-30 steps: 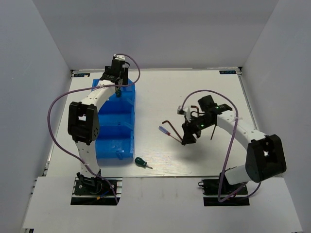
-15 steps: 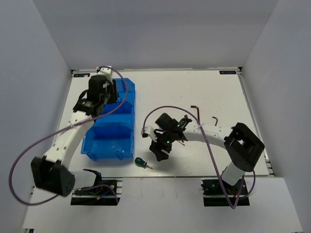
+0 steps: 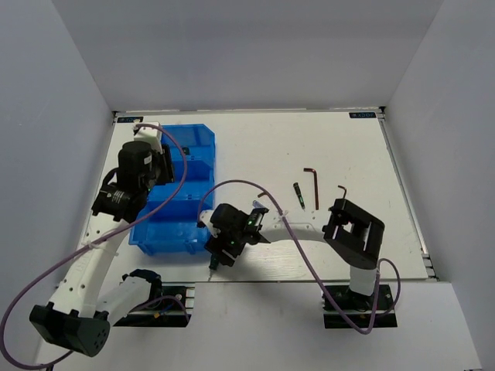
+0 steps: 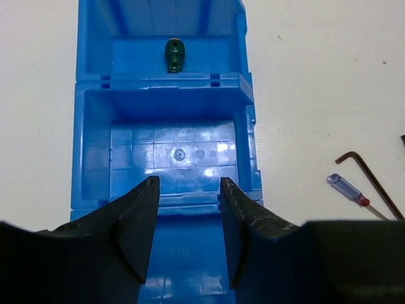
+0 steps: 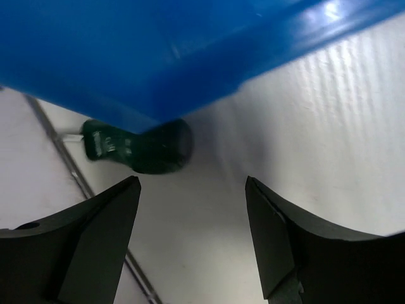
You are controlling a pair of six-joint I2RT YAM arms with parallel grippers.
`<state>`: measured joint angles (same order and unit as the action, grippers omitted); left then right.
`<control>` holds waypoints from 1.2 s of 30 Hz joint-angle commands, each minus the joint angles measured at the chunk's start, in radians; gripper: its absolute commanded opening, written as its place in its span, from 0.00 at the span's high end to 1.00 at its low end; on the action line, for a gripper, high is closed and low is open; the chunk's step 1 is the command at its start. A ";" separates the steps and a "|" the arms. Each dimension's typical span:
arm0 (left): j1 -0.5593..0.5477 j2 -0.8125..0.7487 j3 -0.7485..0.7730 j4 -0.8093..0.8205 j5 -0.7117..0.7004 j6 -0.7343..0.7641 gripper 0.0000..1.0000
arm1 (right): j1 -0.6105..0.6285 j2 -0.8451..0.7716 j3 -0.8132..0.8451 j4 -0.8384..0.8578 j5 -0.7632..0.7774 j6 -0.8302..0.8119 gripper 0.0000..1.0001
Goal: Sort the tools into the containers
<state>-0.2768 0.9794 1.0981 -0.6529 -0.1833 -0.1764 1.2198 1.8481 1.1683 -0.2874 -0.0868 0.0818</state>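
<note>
Left gripper [image 4: 188,182] hung over the bins [image 4: 163,83], jaws apart, nothing between them. One green screwdriver [image 4: 174,55] lay in the far bin. Right gripper [image 5: 191,183], jaws apart and empty, faced a second screwdriver [image 5: 142,149] at the table's [image 5: 329,126] near edge, tucked against the near bin.

Green screwdriver [image 5: 142,151] partly behind bin [image 5: 158,50]
</note>
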 commanded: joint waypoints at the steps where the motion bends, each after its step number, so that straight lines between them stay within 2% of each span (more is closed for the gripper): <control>1: 0.007 -0.047 -0.018 -0.045 -0.007 -0.008 0.46 | 0.033 0.008 0.054 0.004 0.025 0.064 0.26; 7: 0.007 -0.079 -0.027 -0.054 -0.007 -0.008 0.46 | 0.026 -0.053 0.042 -0.032 0.157 0.082 0.32; 9: 0.007 -0.079 -0.027 -0.063 -0.007 -0.008 0.46 | 0.015 -0.096 0.027 -0.051 0.122 0.082 0.32; 11: 0.007 -0.091 -0.027 -0.063 -0.007 -0.008 0.46 | 0.004 -0.145 -0.010 -0.047 0.020 0.088 0.32; 12: 0.007 -0.091 -0.027 -0.063 0.002 -0.008 0.46 | 0.003 -0.173 -0.039 -0.021 -0.101 0.069 0.32; 15: 0.007 -0.111 -0.027 -0.063 0.002 -0.029 0.46 | 0.015 -0.242 -0.175 0.132 -0.216 -0.119 0.27; 16: 0.007 -0.122 -0.038 -0.063 0.002 -0.029 0.46 | 0.015 -0.250 -0.202 0.254 -0.244 -0.161 0.25; 17: 0.007 -0.122 -0.038 -0.063 0.002 -0.029 0.46 | 0.011 -0.248 -0.241 0.276 -0.261 -0.245 0.19; 18: 0.007 -0.133 -0.038 -0.076 0.011 -0.029 0.46 | 0.014 -0.242 -0.257 0.309 -0.280 -0.319 0.17; 21: 0.007 -0.142 -0.038 -0.099 0.011 -0.040 0.46 | 0.007 -0.214 -0.257 0.298 -0.318 -0.478 0.12; 24: 0.007 -0.163 -0.049 -0.109 0.002 -0.040 0.46 | 0.012 -0.190 -0.294 0.374 -0.324 -0.603 0.11; 29: 0.007 -0.182 -0.049 -0.120 0.002 -0.049 0.46 | 0.004 -0.124 -0.246 0.473 -0.154 -0.666 0.11; 32: 0.007 -0.191 -0.049 -0.129 0.002 -0.049 0.46 | -0.006 -0.101 -0.234 0.498 -0.157 -0.726 0.11; 36: 0.007 -0.191 -0.058 -0.129 0.002 -0.049 0.46 | -0.011 -0.056 -0.196 0.504 -0.177 -0.723 0.11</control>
<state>-0.2760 0.8040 1.0534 -0.7681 -0.1825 -0.2184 1.2152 1.7721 0.9203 0.1425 -0.2638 -0.5892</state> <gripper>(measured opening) 0.537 0.894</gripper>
